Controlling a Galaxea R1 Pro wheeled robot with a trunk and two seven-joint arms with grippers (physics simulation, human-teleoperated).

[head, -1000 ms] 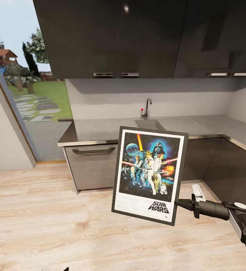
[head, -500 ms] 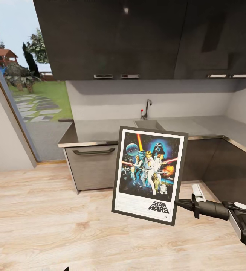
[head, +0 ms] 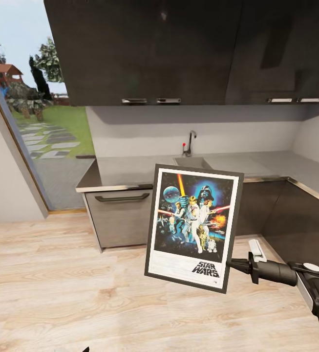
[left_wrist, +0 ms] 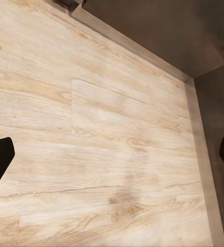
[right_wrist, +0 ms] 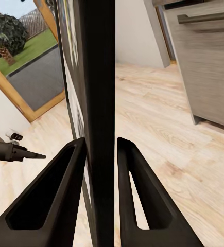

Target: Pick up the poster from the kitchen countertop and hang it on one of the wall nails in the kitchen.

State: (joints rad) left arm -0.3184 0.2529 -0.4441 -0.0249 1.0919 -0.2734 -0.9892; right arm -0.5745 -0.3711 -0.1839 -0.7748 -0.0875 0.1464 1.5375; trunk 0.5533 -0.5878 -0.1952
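The poster (head: pixel 193 227) hangs upright and slightly tilted in the air over the wooden floor, its black frame and STAR WARS logo facing me. My right gripper (head: pixel 235 265) is shut on the poster's lower right edge. In the right wrist view both black fingers (right_wrist: pixel 55 198) of the right gripper (right_wrist: pixel 100 154) clamp the frame edge of the poster (right_wrist: pixel 99 92). My left gripper (left_wrist: pixel 112 157) is open, nothing between its fingers, above bare floor. Behind the poster runs the grey kitchen countertop (head: pixel 130 168). The wall nails are out of view.
A sink (head: pixel 188 161) with a chrome tap (head: pixel 191 142) is set into the countertop. Dark wall cabinets (head: pixel 149 49) hang above it, and dark base cabinets (head: pixel 296 220) run along the right. A large glass opening (head: pixel 32 112) to the garden is at the left.
The head view has shifted a little, so the cabinets and countertop sit slightly lower in the picture. The poster stays still in my right gripper.
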